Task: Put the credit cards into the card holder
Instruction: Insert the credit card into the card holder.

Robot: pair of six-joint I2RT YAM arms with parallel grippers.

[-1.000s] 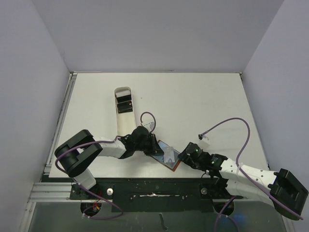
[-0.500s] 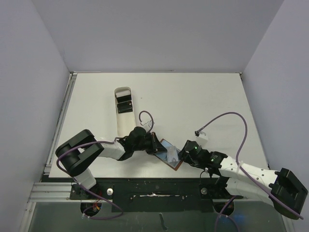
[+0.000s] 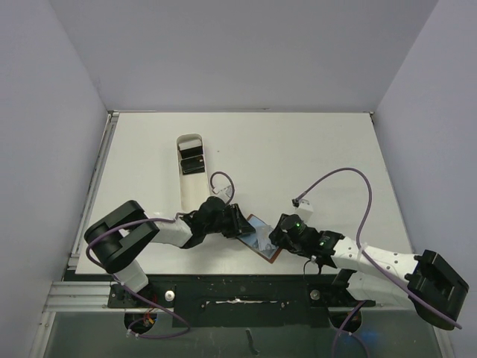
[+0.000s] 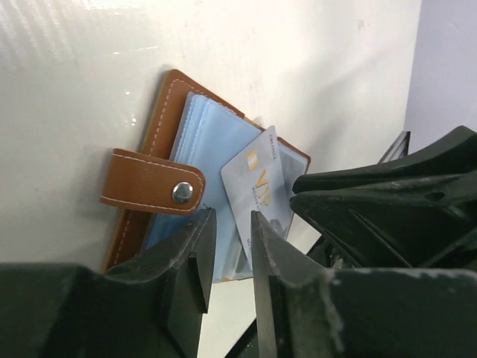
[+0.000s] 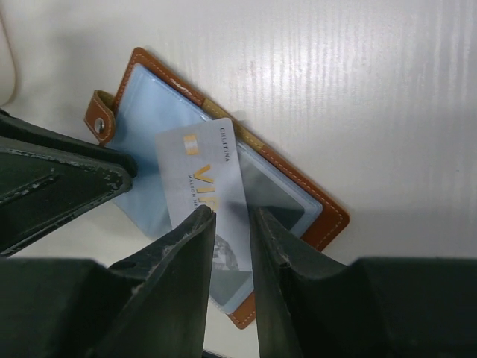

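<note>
The card holder (image 3: 270, 255) lies open near the table's front edge, brown with pale blue sleeves, in the left wrist view (image 4: 168, 101) and the right wrist view (image 5: 328, 216). A pale silver credit card (image 5: 205, 171) lies slanted on the sleeves, its lower end under a clear pocket; it also shows in the left wrist view (image 4: 257, 179). My left gripper (image 4: 231, 216) stands at the holder's left edge by the closure tab (image 4: 149, 183), jaws slightly apart with nothing between. My right gripper (image 5: 231, 212) hovers over the card, jaws slightly apart. Dark credit cards (image 3: 192, 162) lie in the white tray (image 3: 186, 142).
The two grippers (image 3: 237, 224) (image 3: 276, 237) face each other across the holder, very close together. A purple cable (image 3: 350, 179) loops above the right arm. The table's front edge runs just below the holder.
My right gripper has shifted only slightly and still stands over the silver card. My left gripper has shifted slightly along the holder's left edge.
</note>
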